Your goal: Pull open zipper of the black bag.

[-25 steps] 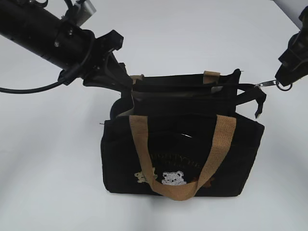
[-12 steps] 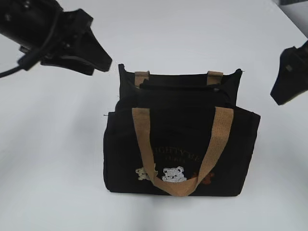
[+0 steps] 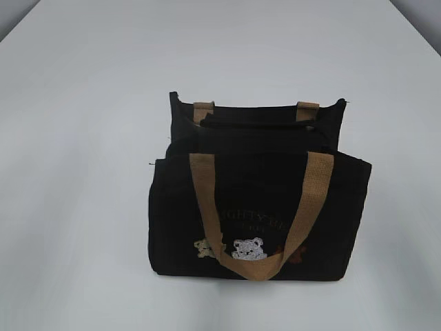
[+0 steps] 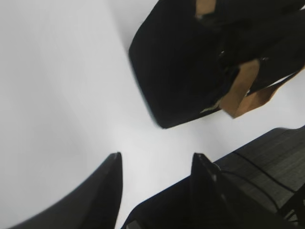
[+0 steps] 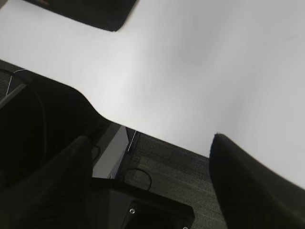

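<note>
The black bag point(image 3: 258, 207) stands upright mid-table, with tan handles and little bears on its front. The zipper point(image 3: 258, 125) runs as a dark line along its top edge; I cannot make out its silver pull tab. Neither gripper shows in the exterior view. In the left wrist view the left gripper point(image 4: 157, 156) is open over bare table, well clear of the black bag point(image 4: 176, 71) at upper right. The right gripper point(image 5: 150, 139) stands wide open with nothing between its fingers; only a corner of the black bag point(image 5: 95, 12) shows at the top left.
White table point(image 3: 83, 138) surrounds the bag. In the right wrist view the table's edge point(image 5: 157, 138) crosses the frame, with dark floor and black robot base point(image 5: 143, 205) below. The left wrist view also shows a black part of the robot with cables at lower right.
Both grippers have let go, opened and drawn back out of the exterior view. The stretched top edge and pull tab have settled back onto the bag.
</note>
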